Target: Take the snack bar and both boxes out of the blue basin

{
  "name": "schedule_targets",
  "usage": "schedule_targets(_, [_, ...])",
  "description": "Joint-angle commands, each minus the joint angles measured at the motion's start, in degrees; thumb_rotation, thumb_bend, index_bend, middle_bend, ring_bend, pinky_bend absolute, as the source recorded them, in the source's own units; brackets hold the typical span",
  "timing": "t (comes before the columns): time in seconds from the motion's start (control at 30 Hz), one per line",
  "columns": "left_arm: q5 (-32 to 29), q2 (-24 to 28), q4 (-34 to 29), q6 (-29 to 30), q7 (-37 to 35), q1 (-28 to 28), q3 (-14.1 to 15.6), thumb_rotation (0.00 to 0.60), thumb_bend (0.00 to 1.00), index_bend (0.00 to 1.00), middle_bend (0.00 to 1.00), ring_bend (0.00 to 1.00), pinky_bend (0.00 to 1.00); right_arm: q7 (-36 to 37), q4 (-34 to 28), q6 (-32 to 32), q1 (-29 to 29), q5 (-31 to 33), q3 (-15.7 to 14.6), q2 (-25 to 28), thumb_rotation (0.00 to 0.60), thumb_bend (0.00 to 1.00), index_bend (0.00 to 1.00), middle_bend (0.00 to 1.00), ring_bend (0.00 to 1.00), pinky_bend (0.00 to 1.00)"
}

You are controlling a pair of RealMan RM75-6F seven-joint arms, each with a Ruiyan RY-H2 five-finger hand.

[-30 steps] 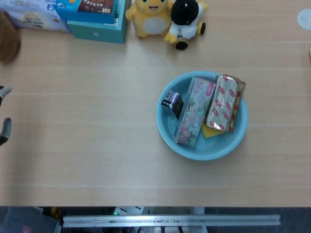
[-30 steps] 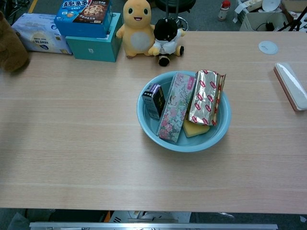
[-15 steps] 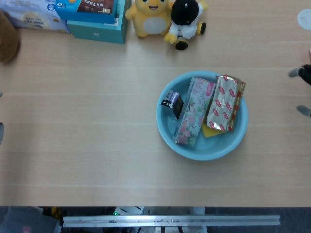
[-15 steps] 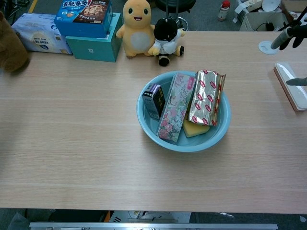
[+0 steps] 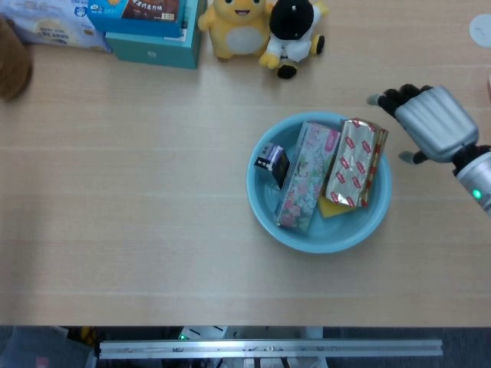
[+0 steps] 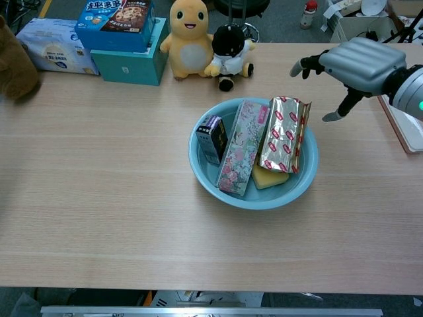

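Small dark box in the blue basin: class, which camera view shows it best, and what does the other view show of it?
The chest view shows the small dark box best: its front face and top are both visible as it stands in the blue basin. The head view looks down on it, showing mostly its top, foreshortened.

Office or lab: desk (image 6: 99,198), chair base (image 6: 248,16), cartons (image 6: 353,20).

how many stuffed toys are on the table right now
3. A yellow plush and a black-and-white plush sit side by side at the far edge behind the blue basin; a brown plush is at the far left, partly cut off.
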Motion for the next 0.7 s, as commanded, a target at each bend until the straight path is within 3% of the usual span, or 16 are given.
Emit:
schedule_targets(0.03, [-0.3, -0.2, 0.3, -0.3, -0.3, -0.1, -0.1, 0.6, 0.44, 0.19, 0.22, 0.15, 0.15, -2.6, 2.6, -2.1, 2.6, 2.6, 0.3, -2.9, 0.6, 0.0, 0.22, 0.31, 0.3, 0.52])
schedule_targets(0.37, [-1.2, -0.3, 1.3, -0.6, -1.1, 0.1, -0.4, 0.6, 0.44, 0.19, 0.22, 0.15, 0.15, -7.5, 5.8, -4.4, 7.4, 7.7, -0.6, -7.9, 0.6, 0.0, 0.22, 0.31, 0.3, 0.52])
schedule_targets(0.7, [-1.3, -0.3, 1.7, -0.6, -1.7, 0.3, -0.4, 0.6, 0.44, 0.19, 0.22, 0.15, 0.15, -12.3, 3.9, -5.1, 9.9, 12.9, -3.2, -7.3, 0.6, 0.0, 0.22, 0.31, 0.3, 0.52])
